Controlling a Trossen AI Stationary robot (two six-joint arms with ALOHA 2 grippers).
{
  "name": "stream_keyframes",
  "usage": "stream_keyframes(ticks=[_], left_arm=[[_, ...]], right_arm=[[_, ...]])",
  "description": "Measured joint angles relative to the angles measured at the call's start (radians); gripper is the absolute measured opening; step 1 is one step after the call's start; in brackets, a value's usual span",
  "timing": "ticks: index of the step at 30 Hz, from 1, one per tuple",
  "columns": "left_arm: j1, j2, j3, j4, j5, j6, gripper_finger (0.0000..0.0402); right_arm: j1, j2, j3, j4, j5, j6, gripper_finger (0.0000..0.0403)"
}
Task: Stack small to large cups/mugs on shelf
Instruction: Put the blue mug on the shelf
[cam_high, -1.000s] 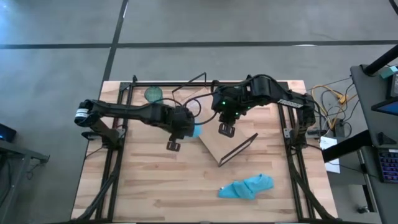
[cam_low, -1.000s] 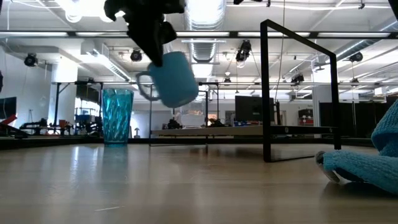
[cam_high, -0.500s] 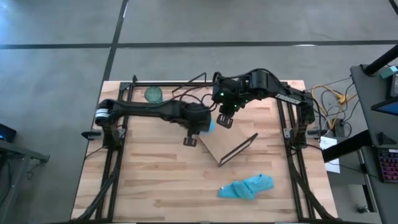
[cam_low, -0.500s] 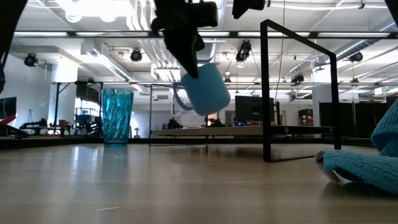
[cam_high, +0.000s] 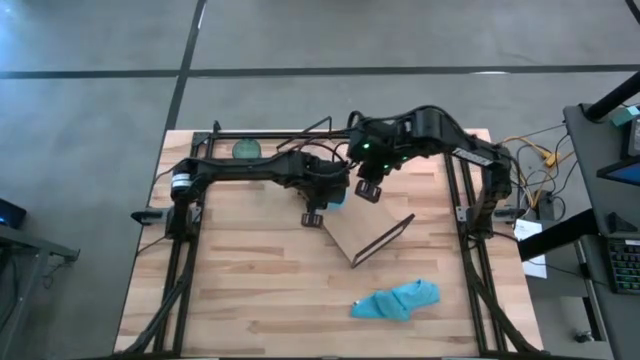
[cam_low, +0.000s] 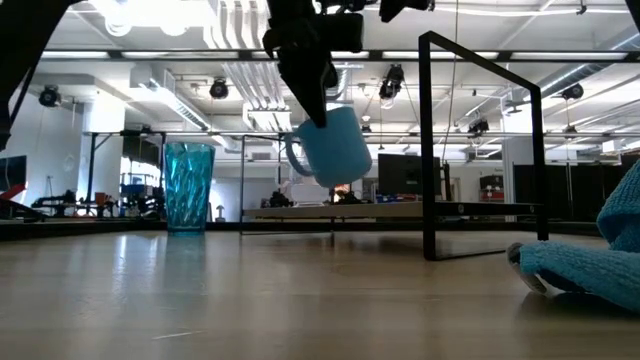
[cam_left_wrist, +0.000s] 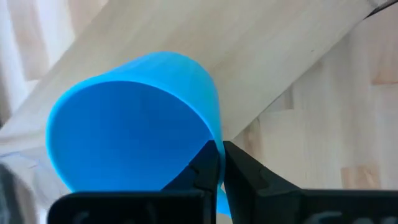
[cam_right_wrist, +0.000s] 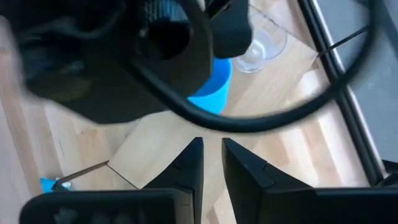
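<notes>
My left gripper (cam_low: 312, 85) is shut on the bright blue mug (cam_low: 333, 147), held in the air above the near-left end of the light-wood shelf board (cam_high: 368, 228); the mug also shows in the high view (cam_high: 338, 197) and the right wrist view (cam_right_wrist: 214, 87). The small clear glass cup (cam_right_wrist: 261, 46) stands on the board just beyond the mug. The teal tumbler (cam_low: 188, 187) stands upright on the table at the far left (cam_high: 247, 151). My right gripper (cam_high: 368, 190) hovers empty over the board beside the mug, its fingers a narrow gap apart. My left gripper pinches the mug's wall at the rim (cam_left_wrist: 211, 140), one finger inside and one outside. The fingers come from above, pointing down. The mug hangs tilted below them, handle (cam_low: 294, 158) toward the tumbler, lifted clear of the board and table.
The shelf's black wire frame end (cam_low: 480, 150) stands upright at the right of the low view. A crumpled blue cloth (cam_high: 397, 301) lies near the table's front right. Bare tabletop (cam_high: 250, 280) lies at the near left.
My left gripper has carried the mug toward the table's right edge and slightly toward the far edge, from beside the shelf to above its end; the mug stays tilted and clear. My right gripper has drawn back toward the far edge.
</notes>
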Motion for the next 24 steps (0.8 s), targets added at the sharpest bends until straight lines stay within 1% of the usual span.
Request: stream_keyframes(ticks=[4, 7, 11, 14, 24], left_arm=[[0.0, 0.011, -0.001, 0.002, 0.004, -0.006, 0.0], [0.0, 0.01, -0.002, 0.035, 0.004, -0.006, 0.0], [0.0, 0.01, -0.006, 0.052, 0.004, -0.006, 0.0], [0.0, 0.016, -0.008, 0.082, 0.003, -0.006, 0.0], [0.0, 0.043, -0.011, 0.081, 0.003, -0.007, 0.0]], right_arm=[[-0.029, -0.054, 0.0, 0.0, 0.001, -0.006, 0.0052], [-0.051, -0.092, -0.002, 0.0, 0.003, 0.006, 0.0052], [-0.063, -0.123, -0.006, 0.0, 0.002, 0.01, 0.0052], [-0.062, -0.131, -0.006, 0.0, 0.002, 0.01, 0.0052], [-0.062, -0.136, -0.031, 0.0, 0.0, -0.001, 0.0052]])
